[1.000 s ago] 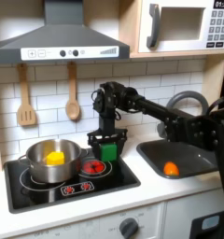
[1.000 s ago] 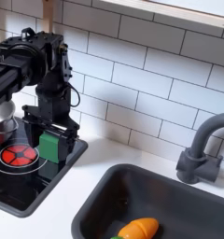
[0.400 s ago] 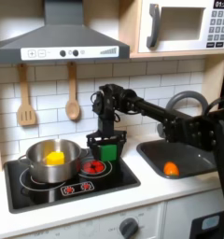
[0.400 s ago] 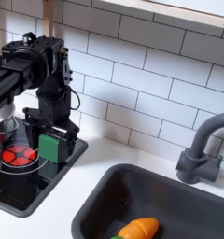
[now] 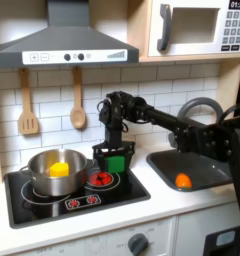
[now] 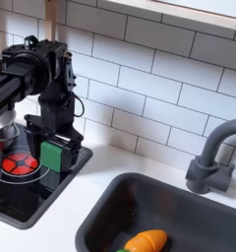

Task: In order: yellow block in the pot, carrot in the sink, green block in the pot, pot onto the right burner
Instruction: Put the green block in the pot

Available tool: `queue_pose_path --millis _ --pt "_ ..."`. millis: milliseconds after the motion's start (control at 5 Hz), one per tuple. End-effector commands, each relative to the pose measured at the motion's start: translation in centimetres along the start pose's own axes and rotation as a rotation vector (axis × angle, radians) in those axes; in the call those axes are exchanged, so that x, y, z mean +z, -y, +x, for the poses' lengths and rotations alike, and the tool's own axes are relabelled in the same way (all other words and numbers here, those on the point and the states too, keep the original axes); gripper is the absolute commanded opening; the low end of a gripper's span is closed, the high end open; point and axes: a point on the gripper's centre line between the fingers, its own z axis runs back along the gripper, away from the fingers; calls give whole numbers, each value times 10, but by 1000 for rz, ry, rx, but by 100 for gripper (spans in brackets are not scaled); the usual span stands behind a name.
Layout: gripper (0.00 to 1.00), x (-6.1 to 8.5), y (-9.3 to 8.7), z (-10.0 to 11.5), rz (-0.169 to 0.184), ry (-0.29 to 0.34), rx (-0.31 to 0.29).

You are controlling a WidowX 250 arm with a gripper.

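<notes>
**Before carrying the green block toward the pot**

With the green block (image 6: 53, 157) between its two fingers, the gripper (image 5: 114, 158) hangs over the rear right corner of the stove (image 5: 132, 190), at about 3 o'clock from the pot (image 5: 54, 175) in the first exterior view. The jaws stand wide, open around the block's two opposite flat sides.

You can judge this block as light and stiff, so a soft squeeze is enough; the smooth faces may slip if the grip loosens. Take hold in the middle of the faces, not on the edges.

The yellow block (image 5: 59, 169) lies already inside the pot, and the carrot (image 6: 146, 240) rests in the sink (image 6: 204, 212), at about 7 o'clock from the faucet (image 6: 213, 156) in the second exterior view. I think you need height to pass over the pot's thin rim, because the pot is light and a push could move it.
</notes>
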Motion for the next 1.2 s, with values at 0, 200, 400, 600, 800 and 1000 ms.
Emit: queue_pose_path --millis 0,200,400,600,800,1000 --pt "100 -4 1 -4 6 6 -9" --pt "100 -4 0 -4 8 17 -10" --pt "0 -1 1 -2 5 35 -10" --pt "0 0 3 -2 4 33 -19" --pt "0 0 4 -4 -1 29 -15" --pt "0 10 6 -2 -11 47 -16"
